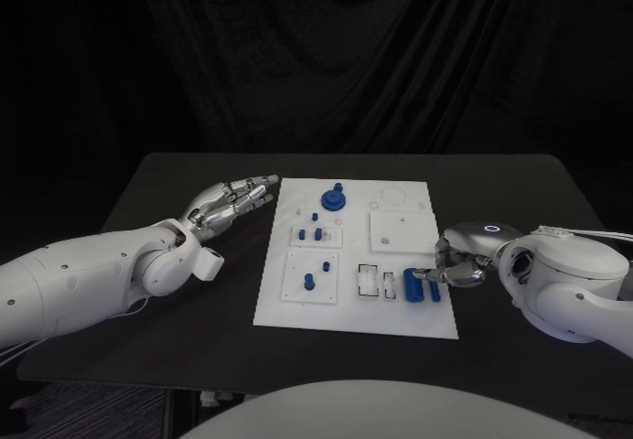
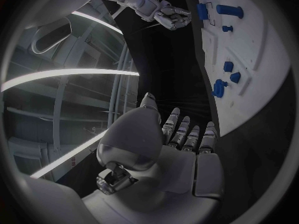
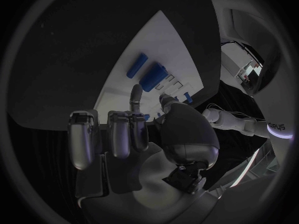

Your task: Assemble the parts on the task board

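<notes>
While the left hand [image 1: 235,201] was held w/ fingers spread and nothing grasped, it was seen beside the task board [image 1: 406,322], near the far-left corner, apart from the parts. On the board a blue knob part [image 1: 334,198] was standing at the far middle, small blue pegs [image 1: 311,235] were set in a block nearer, and another peg [image 1: 310,281] in the near-left block. Two blue cylinders [image 1: 423,290] were lying at the near-right, below the right hand [image 1: 462,261].

Whether the right hand's fingers were touching a cylinder could not be told; they were curled, w/ no cylinder pinched between them.

Risks, as judged: a cylinder could be rolled off the near-right edge if nudged sideways by a fingertip; a shallow pinch on a round part could let it slip; the board itself could be shifted if pressed at its edge.

No brand, label or legible writing was made out on board or parts.
</notes>
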Robot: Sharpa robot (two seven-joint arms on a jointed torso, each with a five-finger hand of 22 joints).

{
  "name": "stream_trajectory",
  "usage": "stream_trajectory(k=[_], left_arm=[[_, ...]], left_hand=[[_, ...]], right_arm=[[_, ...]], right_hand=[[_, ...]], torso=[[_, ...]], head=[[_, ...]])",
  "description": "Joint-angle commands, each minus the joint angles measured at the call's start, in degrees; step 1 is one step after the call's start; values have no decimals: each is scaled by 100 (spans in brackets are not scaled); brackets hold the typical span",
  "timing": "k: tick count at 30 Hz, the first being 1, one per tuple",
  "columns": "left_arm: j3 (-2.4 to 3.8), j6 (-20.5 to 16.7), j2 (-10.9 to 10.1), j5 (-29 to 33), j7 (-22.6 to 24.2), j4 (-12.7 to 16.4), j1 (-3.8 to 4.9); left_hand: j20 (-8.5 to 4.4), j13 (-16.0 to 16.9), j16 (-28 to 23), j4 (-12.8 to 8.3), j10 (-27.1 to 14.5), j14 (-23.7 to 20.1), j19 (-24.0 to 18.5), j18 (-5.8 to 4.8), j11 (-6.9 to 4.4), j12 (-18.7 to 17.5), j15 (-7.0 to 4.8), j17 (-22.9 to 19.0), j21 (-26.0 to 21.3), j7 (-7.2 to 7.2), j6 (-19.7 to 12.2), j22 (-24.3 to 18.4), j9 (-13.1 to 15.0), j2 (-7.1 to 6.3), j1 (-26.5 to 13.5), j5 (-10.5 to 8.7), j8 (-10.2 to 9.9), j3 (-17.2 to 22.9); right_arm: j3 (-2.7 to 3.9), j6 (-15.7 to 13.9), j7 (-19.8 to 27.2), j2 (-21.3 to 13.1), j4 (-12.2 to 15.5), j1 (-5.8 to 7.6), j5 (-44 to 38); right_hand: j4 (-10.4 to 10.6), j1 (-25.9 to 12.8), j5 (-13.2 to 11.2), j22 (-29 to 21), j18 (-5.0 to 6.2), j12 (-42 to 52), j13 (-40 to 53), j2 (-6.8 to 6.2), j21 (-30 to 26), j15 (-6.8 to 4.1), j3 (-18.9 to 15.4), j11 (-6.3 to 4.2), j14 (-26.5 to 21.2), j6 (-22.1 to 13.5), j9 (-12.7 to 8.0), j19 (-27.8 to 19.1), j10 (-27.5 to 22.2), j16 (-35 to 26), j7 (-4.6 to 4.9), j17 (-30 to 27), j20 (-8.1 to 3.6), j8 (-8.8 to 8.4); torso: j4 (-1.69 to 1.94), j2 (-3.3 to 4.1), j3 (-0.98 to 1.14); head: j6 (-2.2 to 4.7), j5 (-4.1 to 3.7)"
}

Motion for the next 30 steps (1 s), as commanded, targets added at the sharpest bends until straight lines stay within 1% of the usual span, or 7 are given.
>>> stream_trajectory(k=[1,5,10,13,15,19,30], left_arm=[[5,-518,-9,-465,955,46,-14],[5,-565,-17,-540,1010,52,-18],[4,-515,-33,-575,982,47,-31],[4,-473,-43,-583,943,40,-40],[4,-455,-45,-585,928,34,-44],[4,-438,-45,-588,917,29,-53],[4,-394,-51,-589,884,19,-67]], left_hand=[[-120,-4,-25,35,-21,-44,-19,3,-89,19,-109,-20,20,-88,-24,-26,-16,-87,-245,-681,-31,-136],[-132,-7,-39,24,-53,-65,-36,-17,-86,10,-106,-25,13,-44,-36,-49,-18,-49,-164,-457,-39,-73],[-88,-12,-40,31,-98,-65,-35,-25,-59,-17,-57,-25,17,3,-40,-48,-18,-10,-135,-308,-44,-46],[-27,-13,-38,27,-121,-57,-26,-10,-35,-20,-16,-24,27,49,-31,-43,-15,29,-81,-59,-44,-20],[-6,-13,-36,27,-128,-53,-24,2,-35,-18,-8,-22,31,62,-30,-43,-15,42,-39,68,-43,-7],[1,-13,-36,27,-128,-51,-20,8,-36,-14,-8,-22,34,68,-22,-38,-14,40,-22,106,-41,-6],[33,-14,-32,30,-138,-43,-10,33,-37,-9,-2,-20,46,90,-10,-33,-12,65,53,335,-36,13]], right_arm=[[2,-325,-284,16,-3,-92,-5],[2,-488,-254,64,-48,-185,-5],[1,-676,-229,121,-112,-279,-5],[1,-679,-195,147,-151,-306,-5],[1,-632,-161,170,-187,-319,-5],[1,-618,-115,205,-233,-341,-5],[0,-660,-21,331,-340,-393,-5]], right_hand=[[-7,27,6,1508,-87,14,1506,22,18,-29,38,-35,587,7,18,604,607,34,-41,1472,-28,27],[-2,16,-1,1508,-87,14,1506,25,18,-30,39,-35,581,0,24,604,607,22,-39,1443,-29,18],[2,-8,-36,1508,-87,14,1506,20,18,-28,33,-31,578,-10,25,604,607,15,-35,1427,-28,-7],[1,-42,-80,1508,-87,14,1506,-4,18,-27,18,-33,576,11,29,604,607,11,-36,1416,-28,-24],[-9,6,-202,1508,-87,14,1506,-80,18,-35,21,-37,577,53,39,604,607,13,-43,1420,-33,-63],[6,-19,-564,1508,-87,14,1506,-130,18,-35,16,-37,576,103,49,604,607,11,-43,1413,-34,-119],[22,-189,-901,1508,-87,14,1506,-243,18,-40,-11,-41,564,173,63,604,607,-12,-48,1354,-37,-188]], torso=[[-4,-3,3],[2,-7,0],[-1,-4,3],[1,-8,2],[1,-7,-1],[5,-6,-6],[6,-4,-3]], head=[[-1,-5],[-1,-33],[-1,-29],[-1,-29],[-1,-29],[-1,-41],[-1,-39]])
